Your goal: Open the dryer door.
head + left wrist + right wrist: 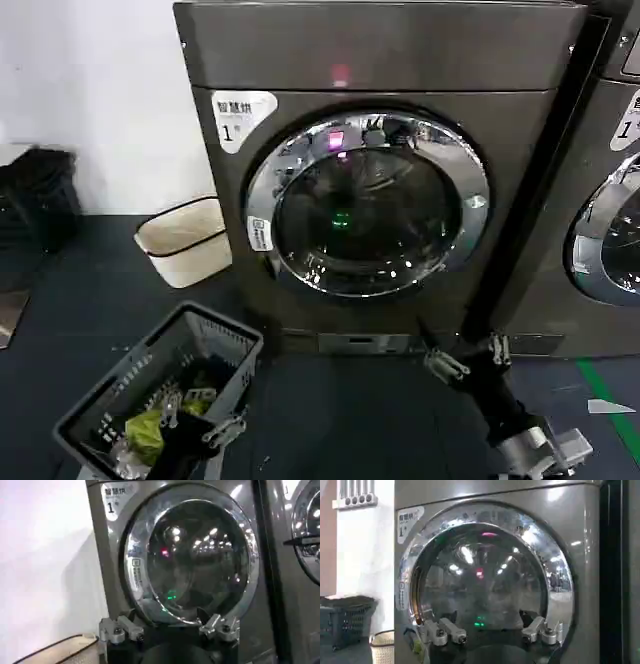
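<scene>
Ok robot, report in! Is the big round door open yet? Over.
Dryer door shut. Right gripper open, low in front of dryer. Left gripper open, facing the dryer door. Nothing blocking the door.

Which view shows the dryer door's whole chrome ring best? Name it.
The head view: the dryer door sits shut with its full ring unobstructed. In the left wrist view and the right wrist view, pincer fingers cover its lower edge.

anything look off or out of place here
Nothing stands out. The dryer door sits shut and flush on the dryer. The right hand is low in front, open; the left hand is open too.
</scene>
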Robot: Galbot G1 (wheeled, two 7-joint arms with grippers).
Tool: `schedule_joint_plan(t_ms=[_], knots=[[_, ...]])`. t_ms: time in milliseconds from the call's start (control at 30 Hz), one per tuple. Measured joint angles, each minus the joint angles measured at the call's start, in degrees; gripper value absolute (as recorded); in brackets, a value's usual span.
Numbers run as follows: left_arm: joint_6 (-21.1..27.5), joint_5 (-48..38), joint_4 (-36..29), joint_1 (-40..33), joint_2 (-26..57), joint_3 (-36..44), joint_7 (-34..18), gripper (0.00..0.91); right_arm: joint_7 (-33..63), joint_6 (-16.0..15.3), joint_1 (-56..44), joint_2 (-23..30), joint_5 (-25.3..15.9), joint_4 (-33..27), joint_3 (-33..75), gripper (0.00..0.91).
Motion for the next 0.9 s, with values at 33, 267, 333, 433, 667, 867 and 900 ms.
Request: schedule_joint_plan(t_ms=[33,267,333,433,667,867,900], knots=[[-0.07,-0.09,0.07,0.05,-0.02,0.08,-0.07,0.907,-0.25,-0.02,0.76,-0.57,0.55,-0.54,-0.22,0.907],[0.16,-0.06,0.19,0.16,-0.16,0.34,0.17,0.907,-1.38,-0.97,7.38,-6.35,4.39,-5.86,-2.62,0.907],[0.34,-0.04,0.13,0.13,-0.22,0.44,0.27,0.907,-1.71,-1.16,9.32,-8.65,5.69,-7.59,-3.67,0.907],[0.35,0.08,0.39,0.11,0.09,0.47,0.63,0.907,-2.22,-1.27,12.61,-12.35,6.80,-10.11,-5.87,0.907],[0.90,-0.91,1.76,-1.15,0.34,0.95,1.47,0.907,-2.24,-1.84,20.22,-17.63,11.80,-14.77,-12.90,0.907],[0.54,-0.49,2.15,-0.99,-0.12,1.46,1.63,0.907,-1.41,-1.93,28.62,-18.08,16.17,-19.02,-20.09,0.907],[0.55,-0.44,2.03,-0.88,-0.17,1.45,1.66,0.907,-1.73,-1.93,30.14,-18.05,16.18,-19.86,-21.27,0.907]])
